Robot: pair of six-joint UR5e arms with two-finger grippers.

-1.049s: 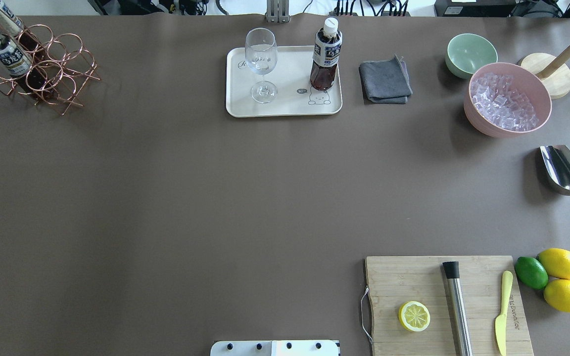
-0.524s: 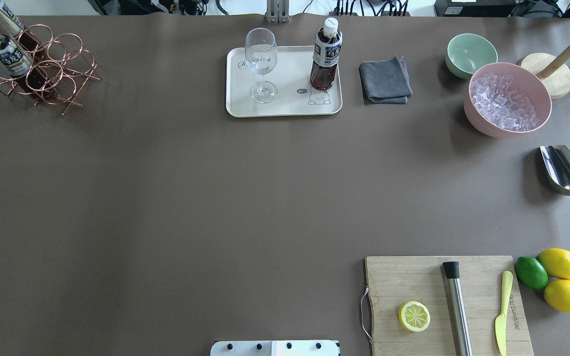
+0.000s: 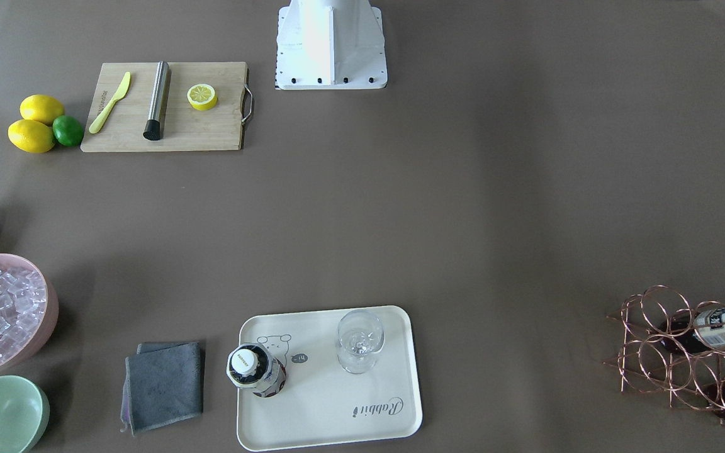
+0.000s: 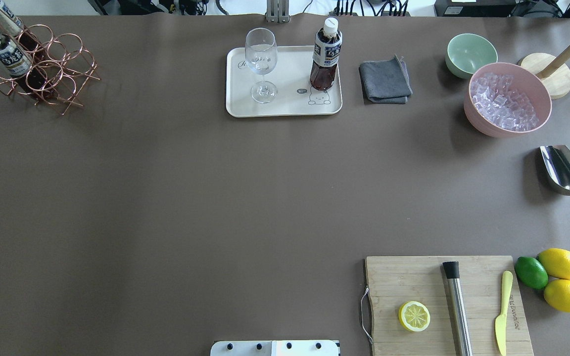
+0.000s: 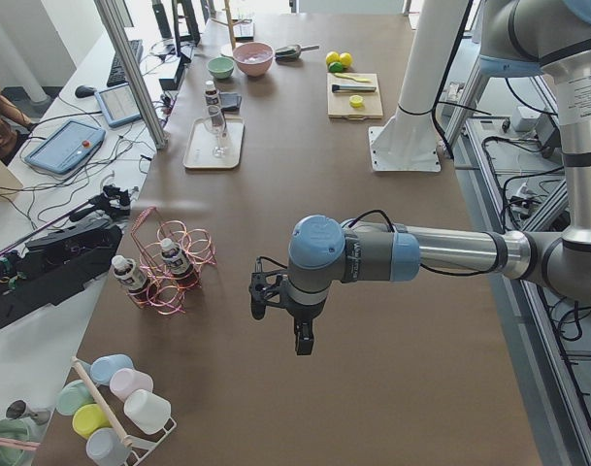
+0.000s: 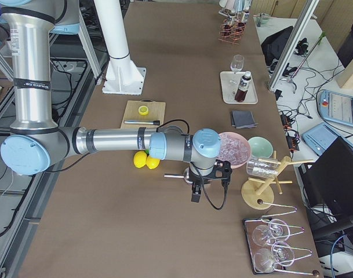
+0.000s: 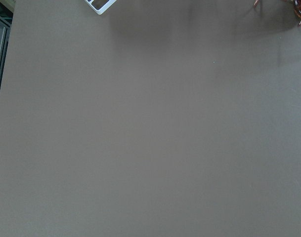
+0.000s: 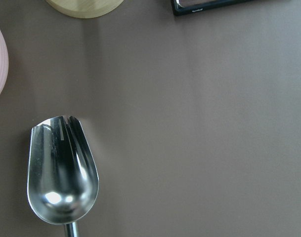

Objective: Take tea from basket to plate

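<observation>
One tea bottle, with dark liquid and a white cap, stands upright on the cream plate at the far middle of the table, by the bear drawing. It also shows from across the table on the plate. The copper wire basket at the far left holds two more tea bottles. My left gripper hangs over bare table beside the basket. My right gripper hovers near the pink bowl. Whether either is open or shut, I cannot tell.
A stemmed glass shares the plate. Right of it lie a grey cloth, a green bowl, a pink bowl of ice and a metal scoop. A cutting board with a lemon half sits front right.
</observation>
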